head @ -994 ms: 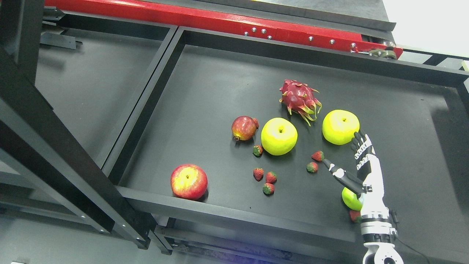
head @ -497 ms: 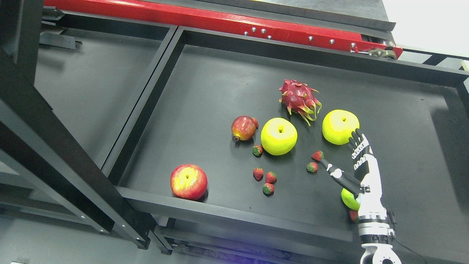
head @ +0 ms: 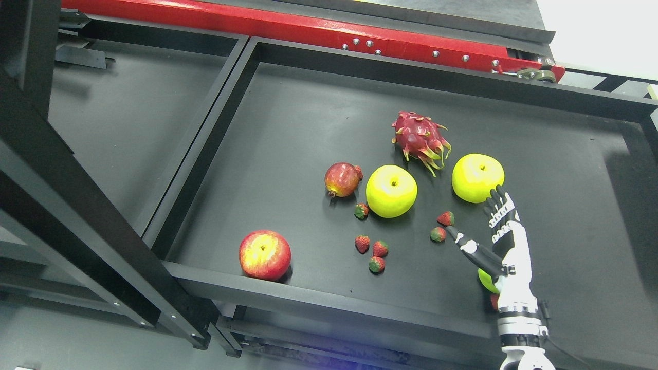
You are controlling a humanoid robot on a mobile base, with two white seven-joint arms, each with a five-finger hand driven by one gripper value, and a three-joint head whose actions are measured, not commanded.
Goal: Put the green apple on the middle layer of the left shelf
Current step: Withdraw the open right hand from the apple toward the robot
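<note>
Two yellow-green apples lie on the black tray (head: 288, 128): one in the middle (head: 391, 190) and one further right (head: 477, 177). My right hand (head: 475, 221) comes up from the lower right, open, its fingers (head: 497, 205) spread just below the right apple and its thumb pointing left toward two strawberries. It holds nothing. A smaller green fruit (head: 486, 280) peeks out from under the wrist. The left shelf (head: 123, 118) lies beyond the tray's left wall.
A red apple (head: 264, 254) sits near the tray's front left corner. A dragon fruit (head: 421, 137), a pomegranate (head: 342, 179) and several strawberries (head: 372, 252) lie around the apples. A thick black post (head: 77, 216) crosses the left foreground.
My right hand has slid a little to the left and slightly back toward the tray's near edge, staying open. The fruits have not moved.
</note>
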